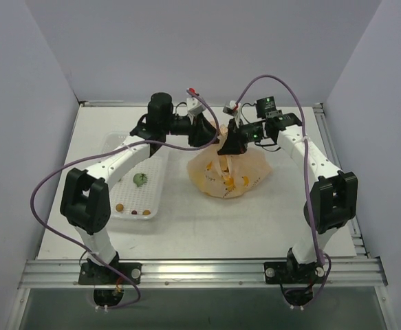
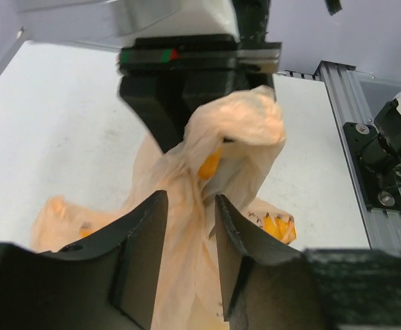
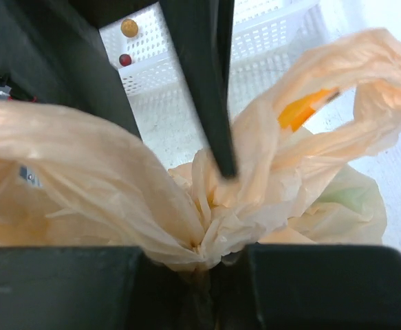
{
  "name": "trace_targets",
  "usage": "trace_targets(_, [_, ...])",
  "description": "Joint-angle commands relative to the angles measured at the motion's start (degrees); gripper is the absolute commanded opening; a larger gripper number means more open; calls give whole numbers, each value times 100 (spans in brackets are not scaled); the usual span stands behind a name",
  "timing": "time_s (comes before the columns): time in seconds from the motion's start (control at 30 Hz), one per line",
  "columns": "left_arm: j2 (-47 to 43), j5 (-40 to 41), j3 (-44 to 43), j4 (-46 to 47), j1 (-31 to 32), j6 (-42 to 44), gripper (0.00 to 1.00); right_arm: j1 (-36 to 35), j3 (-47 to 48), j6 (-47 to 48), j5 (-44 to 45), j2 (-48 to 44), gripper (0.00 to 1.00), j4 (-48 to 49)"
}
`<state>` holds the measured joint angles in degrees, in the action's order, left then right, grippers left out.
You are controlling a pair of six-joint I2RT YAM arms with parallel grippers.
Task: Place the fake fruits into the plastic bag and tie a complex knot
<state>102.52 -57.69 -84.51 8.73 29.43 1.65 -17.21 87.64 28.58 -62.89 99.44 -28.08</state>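
Note:
The peach plastic bag (image 1: 231,175) lies mid-table with its top gathered upward. Orange and yellow fake fruits (image 1: 225,181) show through the film, and a pale green one (image 3: 348,199) shows in the right wrist view. My right gripper (image 3: 207,258) is shut on the bunched neck of the bag (image 3: 241,206), from which two handle loops spread out. My left gripper (image 2: 190,199) stands open, with a strip of bag film (image 2: 186,275) hanging loose between its fingers (image 2: 145,254). In the top view both grippers meet over the bag, left (image 1: 203,136) and right (image 1: 231,143).
A white mesh tray (image 1: 160,185) sits left of the bag under the left arm. It holds a small dark-green leafy piece (image 1: 139,179) and tiny brown bits (image 1: 120,207). Purple cables arc over both arms. Aluminium rails (image 1: 338,165) edge the table.

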Motion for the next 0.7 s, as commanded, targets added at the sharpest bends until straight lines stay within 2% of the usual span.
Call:
trace_targets(0.0, [-601,-102,-119,-433,-437,-130,45,78,149,86,-267,-47,0,118])
trace_targets(0.13, [-918,73,-83,-766,-1043,-139,57,86,35,358,-355,-161,0,109])
trace_targets(0.2, [-848,179,-319,-1073,-1123,-121,60,43,-1,499,-399,-205,0,109])
trace_targets(0.27, [-603,197,-565,-1320,-1159,-139,61,-10,-79,771,-408,-284,0,109])
trace_targets(0.5, [189,-5,-1419,-1559,-1124,-1367,70,-230,-352,1799,-92,-654,0,100])
trace_targets(0.67, [540,-233,-1804,-2076,-1010,-1167,71,-353,-449,2160,-21,-838,0,92])
